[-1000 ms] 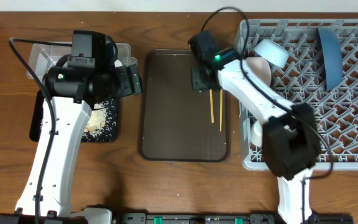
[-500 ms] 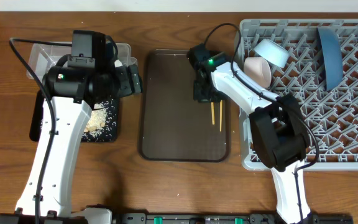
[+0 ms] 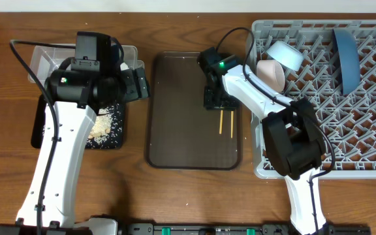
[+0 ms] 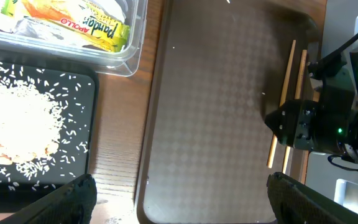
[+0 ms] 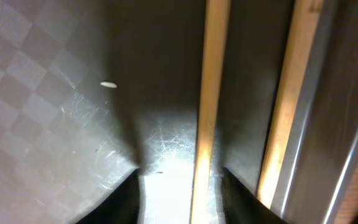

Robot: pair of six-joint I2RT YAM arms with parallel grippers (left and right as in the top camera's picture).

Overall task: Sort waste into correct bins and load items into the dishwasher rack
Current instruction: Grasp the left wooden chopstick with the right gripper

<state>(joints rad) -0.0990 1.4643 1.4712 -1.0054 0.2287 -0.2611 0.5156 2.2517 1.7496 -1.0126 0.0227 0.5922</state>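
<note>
Two wooden chopsticks (image 3: 221, 123) lie side by side on the right part of the dark brown serving tray (image 3: 181, 117). My right gripper (image 3: 214, 98) is down over their far ends, open. In the right wrist view its fingers (image 5: 185, 196) straddle one chopstick (image 5: 210, 93); the other (image 5: 288, 106) lies just outside. My left gripper (image 3: 136, 81) hangs open and empty (image 4: 179, 199) above the tray's left edge. The grey rack (image 3: 371, 98) holds the dark blue plate (image 3: 344, 59), a pale blue bowl (image 3: 286, 55) and a pale pink bowl (image 3: 273, 73).
The clear tub (image 3: 38, 55) at the back left holds the yellow-green wrapper (image 4: 98, 25). The black tray (image 3: 113, 140) in front of it carries white rice (image 4: 17, 124). A small white cup (image 3: 270, 137) stands in the rack's left edge.
My right gripper has moved toward the front of the serving tray and come down over the chopsticks' far ends. The left arm has not moved.
</note>
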